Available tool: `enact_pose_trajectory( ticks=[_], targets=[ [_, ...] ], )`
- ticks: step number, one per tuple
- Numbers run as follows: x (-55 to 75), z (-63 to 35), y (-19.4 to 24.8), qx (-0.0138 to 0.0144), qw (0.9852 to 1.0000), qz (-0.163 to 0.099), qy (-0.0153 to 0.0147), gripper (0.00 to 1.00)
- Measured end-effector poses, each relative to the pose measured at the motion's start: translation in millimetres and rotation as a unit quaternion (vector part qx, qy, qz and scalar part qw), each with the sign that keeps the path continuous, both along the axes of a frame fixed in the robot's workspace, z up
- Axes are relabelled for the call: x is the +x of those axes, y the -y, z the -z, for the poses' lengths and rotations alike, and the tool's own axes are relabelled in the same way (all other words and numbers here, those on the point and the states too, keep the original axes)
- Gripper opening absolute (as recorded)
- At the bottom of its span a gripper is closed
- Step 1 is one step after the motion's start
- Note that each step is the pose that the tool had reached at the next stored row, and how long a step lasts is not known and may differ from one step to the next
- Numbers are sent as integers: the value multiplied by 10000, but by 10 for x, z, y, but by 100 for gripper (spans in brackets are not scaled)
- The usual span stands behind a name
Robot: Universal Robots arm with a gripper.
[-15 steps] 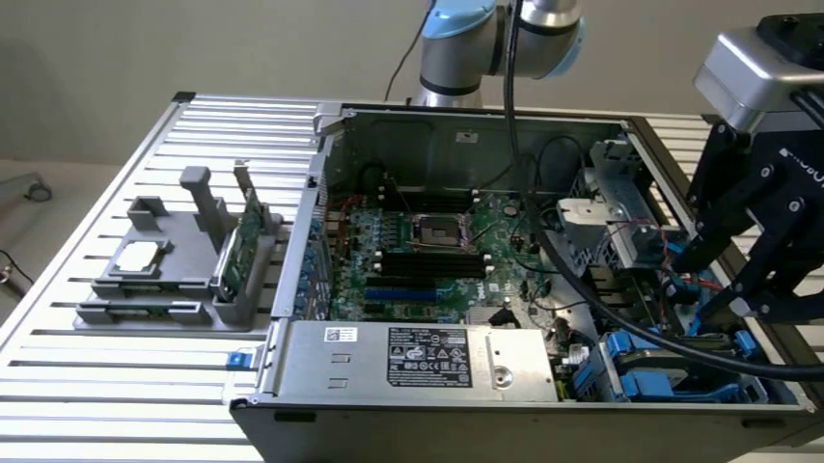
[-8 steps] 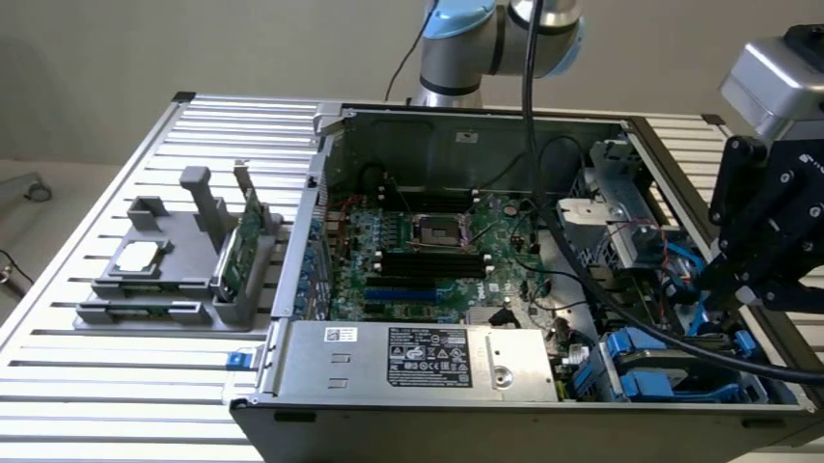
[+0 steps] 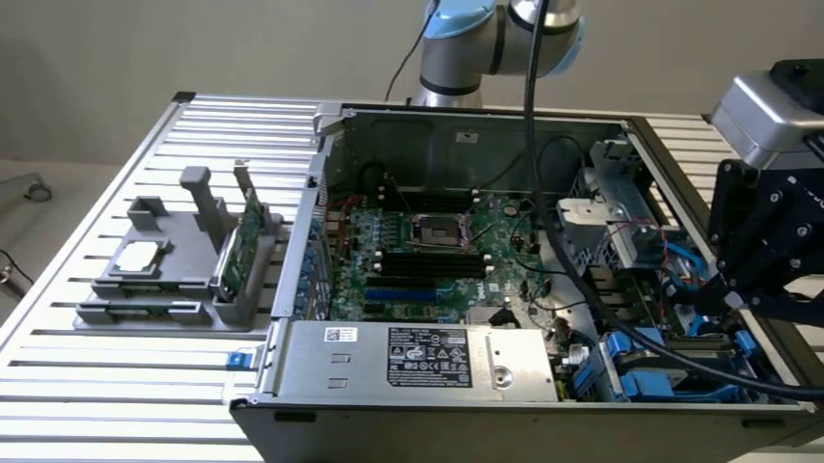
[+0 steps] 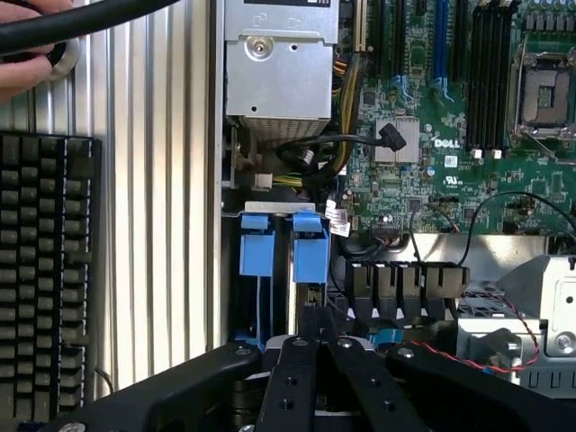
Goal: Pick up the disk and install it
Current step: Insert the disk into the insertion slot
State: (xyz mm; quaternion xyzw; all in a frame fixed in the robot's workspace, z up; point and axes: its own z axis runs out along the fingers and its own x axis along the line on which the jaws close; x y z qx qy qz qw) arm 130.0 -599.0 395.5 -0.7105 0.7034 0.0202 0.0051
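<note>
Wrist view has my jaws clenched at the near end of the disk (image 4: 310, 256), which sits in the drive bay of the open computer case (image 3: 386, 424). My own black linkage hides the contact, but I judge that I am pinching the disk and not air.

To do this grasp well, as I read it, the pinch should sit square across the disk's stiff metal body. It should not rest on the blue rails (image 4: 264, 252) alone, since that plastic looks springy and could flex or slip. Any lift ought to run straight along the bay's guides, because a row of black plugs (image 4: 405, 288) and thin wires lie just beside it and could snag.

Further out stands the power supply (image 4: 279, 81), a dull grey sheet-metal box. Past it is the glossy green motherboard (image 4: 450, 153), with long black slots. The tabletop (image 4: 153, 180) is ribbed aluminium, and a black keyboard (image 4: 45, 270) lies on it. A person's hand (image 4: 22, 63) rests near a thick black cable (image 4: 90, 22).

At the exterior view's left, a grey moulded fixture (image 3: 168, 289) holds a thin green card (image 3: 238, 241) upright.
</note>
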Motion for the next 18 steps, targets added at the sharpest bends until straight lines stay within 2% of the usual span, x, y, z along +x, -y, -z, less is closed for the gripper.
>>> enact_pose_trajectory(
  ticks=[13, 18],
  targets=[
    [8, 236, 0, 0, 10000, -3, 0, 11],
    [59, 328, -1, 0, 10000, -13, 0, 11]
  ],
)
